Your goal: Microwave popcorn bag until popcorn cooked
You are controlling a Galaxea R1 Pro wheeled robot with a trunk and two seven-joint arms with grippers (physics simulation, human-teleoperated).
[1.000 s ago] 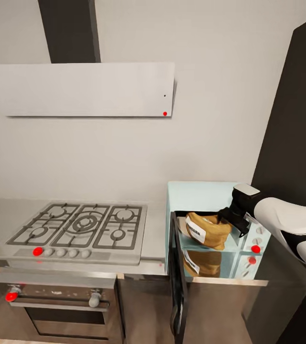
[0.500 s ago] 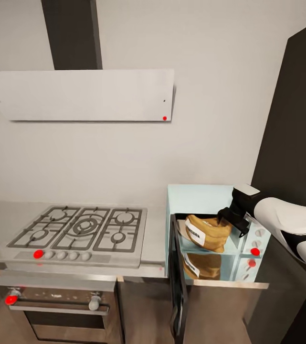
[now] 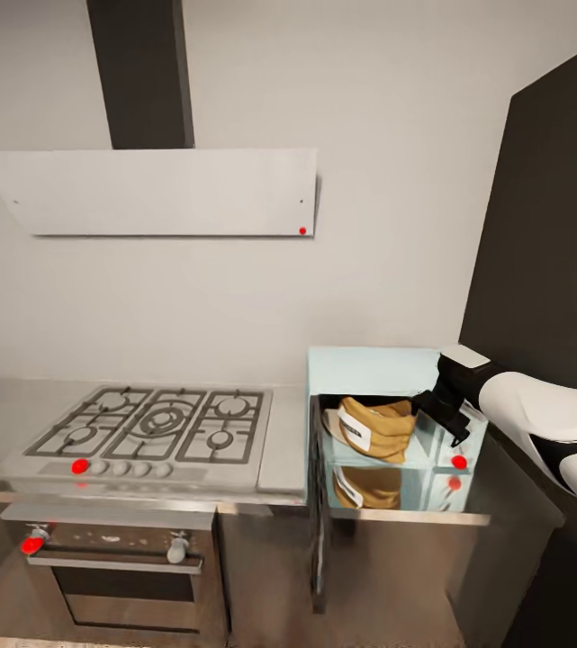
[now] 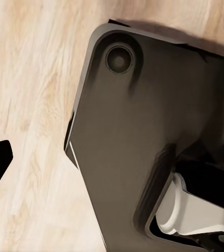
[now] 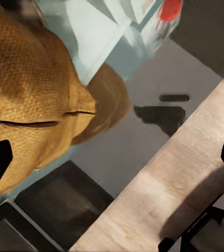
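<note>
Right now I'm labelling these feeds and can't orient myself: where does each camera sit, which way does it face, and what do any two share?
Head view: on the robot's head, facing forward and down at the gas hob, open microwave and popcorn bag; its right arm shows.
Left wrist view: by the left end effector, facing down at the wooden floor and the robot's dark base.
Right wrist view: by the right end effector, close on the popcorn bag.
Shared: head and right wrist views both show the bag and microwave.

1. Microwave [image 3: 369, 369] mouth: door [image 3: 317, 504] swung open, edge-on at its left side.
2. Popcorn bag [image 3: 374, 430] fills the cavity; right gripper [image 3: 425, 405] at its right side.
3. Dark tall cabinet [image 3: 549, 252] crowds the right.
4. Table [image 3: 283, 441] strip between hob [image 3: 153, 427] and microwave is bare.
</note>
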